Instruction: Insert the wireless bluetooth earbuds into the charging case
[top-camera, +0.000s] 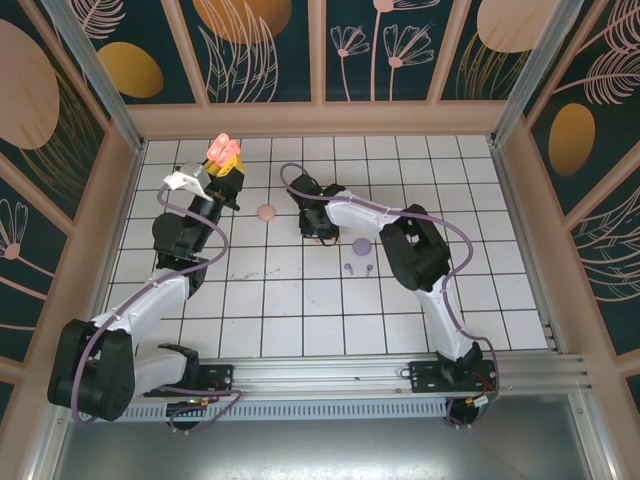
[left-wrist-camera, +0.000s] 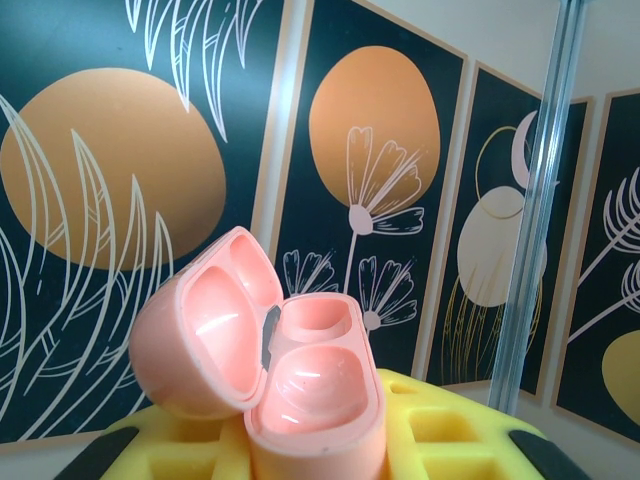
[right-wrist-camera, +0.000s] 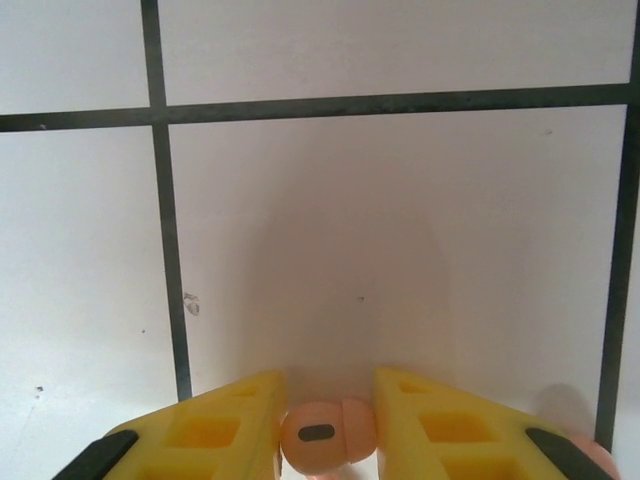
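— Earbud first: where is it?

— The pale pink earbud (right-wrist-camera: 325, 436) sits between my right jaws, which are narrowed onto it, low over the white tiled surface (right-wrist-camera: 400, 230). My left jaws grip the open coral-pink charging case (left-wrist-camera: 315, 400), held up with both wells empty.

— How would you seat it?

— I'd lift straight up, check the stem's direction, which I can't see yet, then line it up over one well and lower slowly. I'd hold the case level so the lid (left-wrist-camera: 200, 340) doesn't block the way.

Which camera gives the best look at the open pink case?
The left wrist view: the pink case sits close up in the left tool, lid open, both wells empty. The top view shows it as a small pink speck.
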